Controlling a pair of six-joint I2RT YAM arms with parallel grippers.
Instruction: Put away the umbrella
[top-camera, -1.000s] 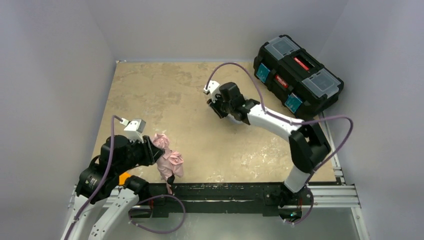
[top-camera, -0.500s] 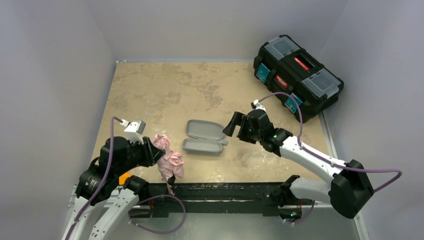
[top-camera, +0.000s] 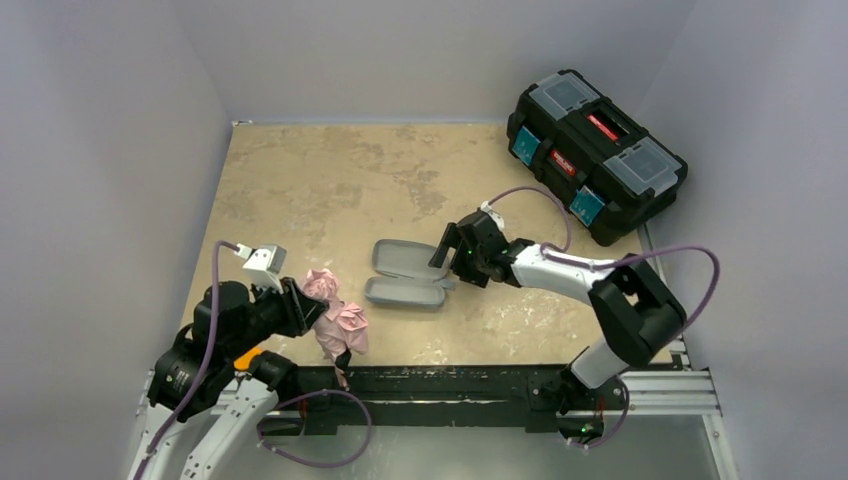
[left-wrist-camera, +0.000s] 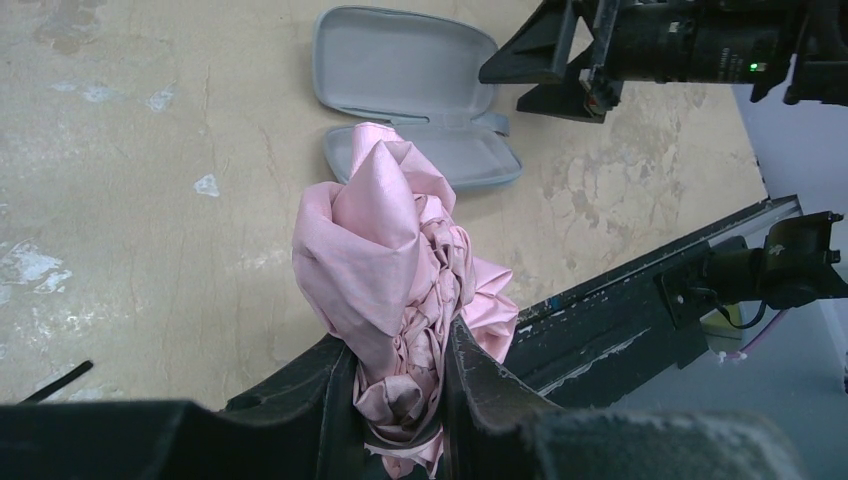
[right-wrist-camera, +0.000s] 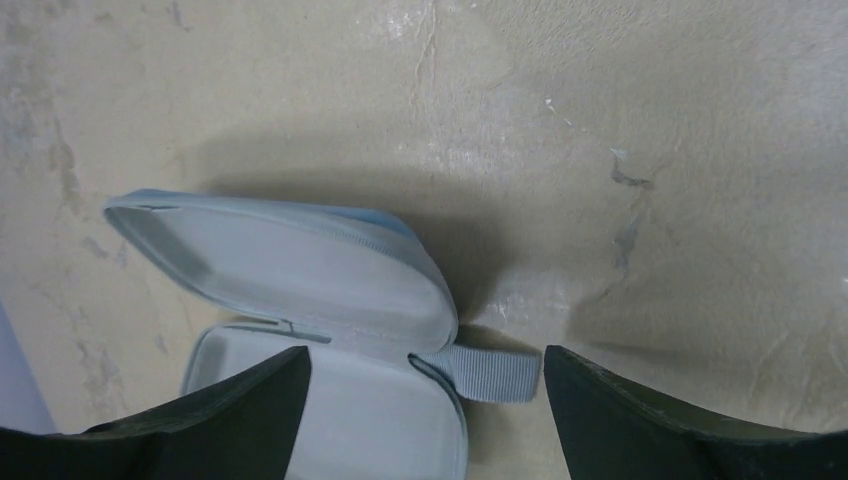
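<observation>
The umbrella (top-camera: 337, 318) is a crumpled pale pink bundle near the table's front left edge. My left gripper (top-camera: 305, 310) is shut on it; in the left wrist view the pink fabric (left-wrist-camera: 390, 260) is pinched between my two black fingers (left-wrist-camera: 400, 400). Its shaft and handle are hidden. The grey oval hard case (top-camera: 407, 274) lies open in the middle of the table, both halves showing. My right gripper (top-camera: 447, 262) is open at the case's right end. In the right wrist view its fingers straddle the case's hinge end (right-wrist-camera: 330, 290) and grey fabric loop (right-wrist-camera: 495, 372).
A black toolbox (top-camera: 595, 150) with clear lid compartments sits at the back right corner. The black front rail (top-camera: 450, 385) runs along the near table edge, just below the umbrella. Grey walls close in the left, back and right.
My right arm swung from the far middle and set down the case, then moved left up to its right end. My left gripper with the umbrella shifted only slightly.
</observation>
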